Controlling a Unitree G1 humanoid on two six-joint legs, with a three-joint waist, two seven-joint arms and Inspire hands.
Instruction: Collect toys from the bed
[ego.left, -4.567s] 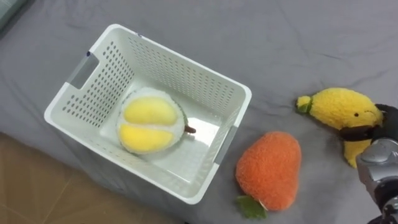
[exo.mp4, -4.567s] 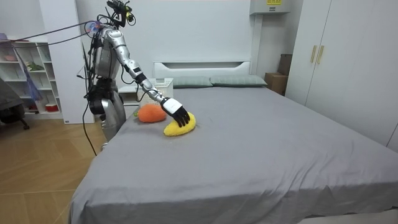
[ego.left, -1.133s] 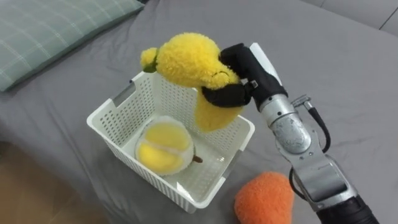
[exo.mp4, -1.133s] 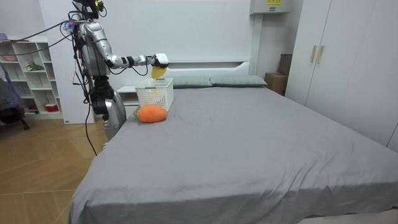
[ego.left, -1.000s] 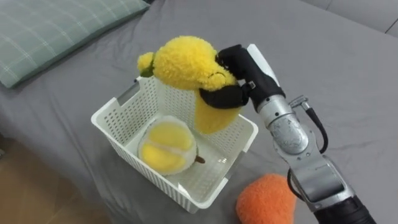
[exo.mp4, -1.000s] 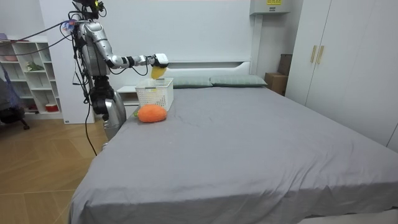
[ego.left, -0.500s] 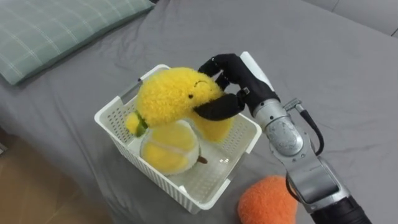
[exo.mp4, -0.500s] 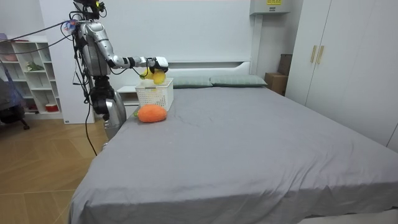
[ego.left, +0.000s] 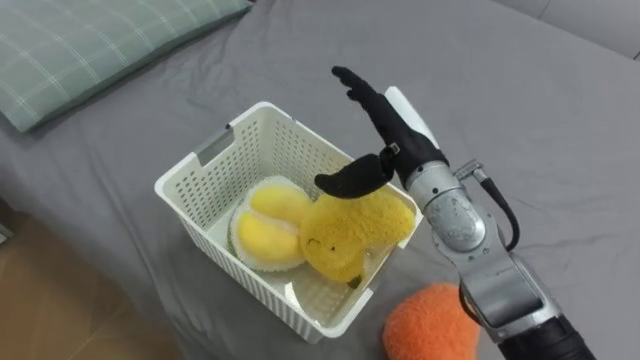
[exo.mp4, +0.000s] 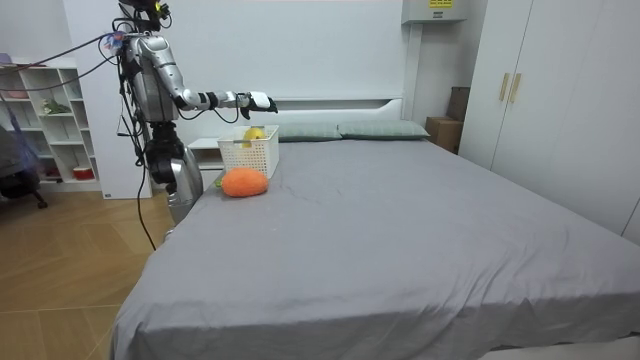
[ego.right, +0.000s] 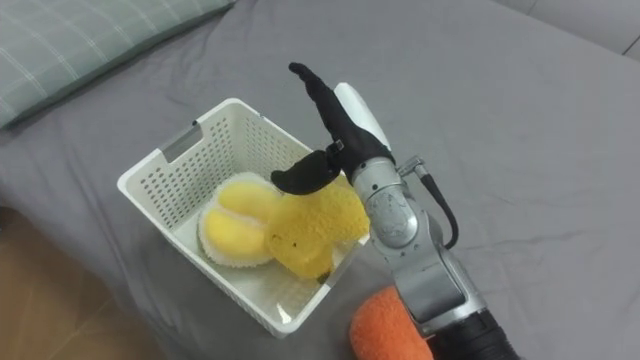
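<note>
A white slotted basket (ego.left: 205, 168) (ego.right: 165, 160) (exo.mp4: 249, 152) stands on the grey bed near its corner. Inside lie a round yellow-and-white plush (ego.left: 263, 225) (ego.right: 232, 230) and a yellow banana plush (ego.left: 356, 234) (ego.right: 318, 231), which leans against the basket's right wall. My right hand (ego.left: 375, 130) (ego.right: 335, 124) (exo.mp4: 258, 100) hovers open above the basket, fingers straight, holding nothing. An orange plush (ego.left: 430, 322) (ego.right: 388, 332) (exo.mp4: 243, 182) rests on the bed just right of the basket.
A green checked pillow (ego.left: 85, 50) lies at the upper left. The bed's edge and wooden floor (ego.left: 60, 300) run along the lower left. In the room view I stand at the bed's head corner beside a white nightstand (exo.mp4: 205, 150).
My right hand carried the banana plush from the bed up over the basket, then straightened its fingers and let it go. The plush dropped into the basket beside the round plush.
</note>
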